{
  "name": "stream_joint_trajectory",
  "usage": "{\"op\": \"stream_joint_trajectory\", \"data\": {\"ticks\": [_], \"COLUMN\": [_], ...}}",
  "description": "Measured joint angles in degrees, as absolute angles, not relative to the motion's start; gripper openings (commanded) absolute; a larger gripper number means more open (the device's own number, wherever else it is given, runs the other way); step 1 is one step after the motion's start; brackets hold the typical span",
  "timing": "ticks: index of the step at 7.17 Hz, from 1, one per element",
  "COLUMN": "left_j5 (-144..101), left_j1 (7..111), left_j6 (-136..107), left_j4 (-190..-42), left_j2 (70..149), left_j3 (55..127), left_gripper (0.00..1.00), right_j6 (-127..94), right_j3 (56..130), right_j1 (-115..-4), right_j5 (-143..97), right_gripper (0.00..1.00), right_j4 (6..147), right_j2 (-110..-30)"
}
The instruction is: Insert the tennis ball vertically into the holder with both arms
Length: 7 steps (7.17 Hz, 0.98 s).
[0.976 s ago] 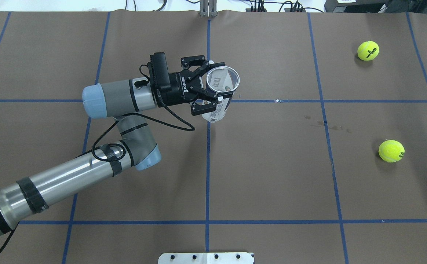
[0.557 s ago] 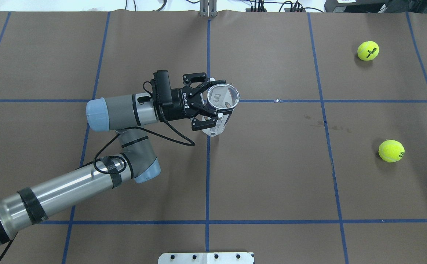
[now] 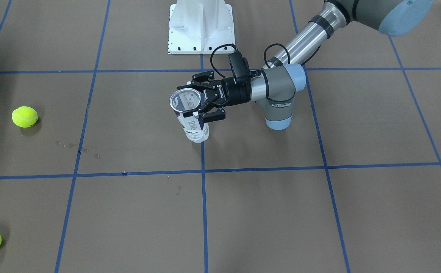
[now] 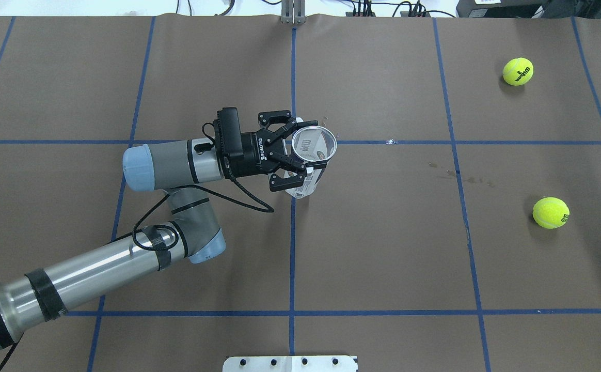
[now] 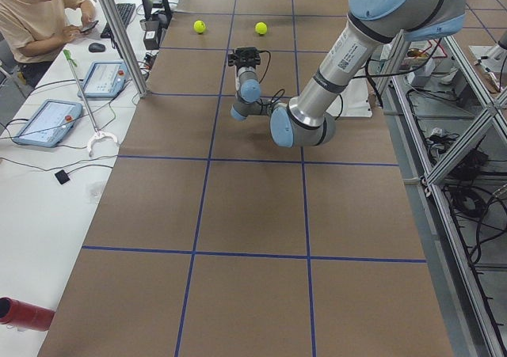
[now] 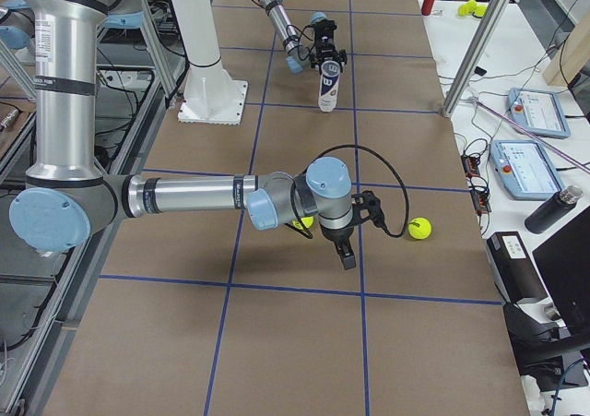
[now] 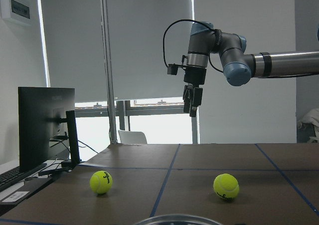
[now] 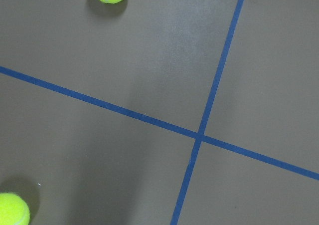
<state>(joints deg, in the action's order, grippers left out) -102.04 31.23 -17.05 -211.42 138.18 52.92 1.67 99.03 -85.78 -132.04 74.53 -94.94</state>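
The holder point(image 4: 303, 182) is a clear can with a white and navy label, held upright with its open, metal-rimmed mouth facing up. My left gripper point(image 4: 308, 147) reaches in level from the side and is shut on the holder point(image 3: 194, 129) just under the rim. Two yellow tennis balls point(image 4: 518, 71) point(image 4: 551, 212) lie on the brown table far to the right. My right gripper point(image 6: 348, 257) hangs pointing down above the table between the balls point(image 6: 420, 228). The left wrist view shows that gripper point(image 7: 192, 105) edge-on, so whether it is open or shut is unclear.
Blue tape lines grid the table. The white pedestal base point(image 3: 201, 26) stands at the robot's edge. A person point(image 5: 36, 17) sits at the side bench with tablets point(image 5: 43, 122). A red bottle point(image 5: 24, 313) stands on that bench.
My left arm has carried the holder toward the robot's side of the table and slightly lower. Both tennis balls stay where they were.
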Motion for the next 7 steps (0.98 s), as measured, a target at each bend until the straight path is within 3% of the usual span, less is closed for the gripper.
{"op": "stream_joint_trajectory", "data": {"ticks": [7], "left_j5": [-100.96], "left_j1": [31.20], "left_j6": [-17.13], "left_j4": [-212.24], "left_j2": [137.20], "left_j3": [52.91], "left_gripper": [0.96], "right_j6": [1.58], "right_j3": [99.14], "right_j1": [-85.78], "right_j5": [-132.28], "right_gripper": [1.00], "right_j4": [74.53], "right_j2": [-95.01]}}
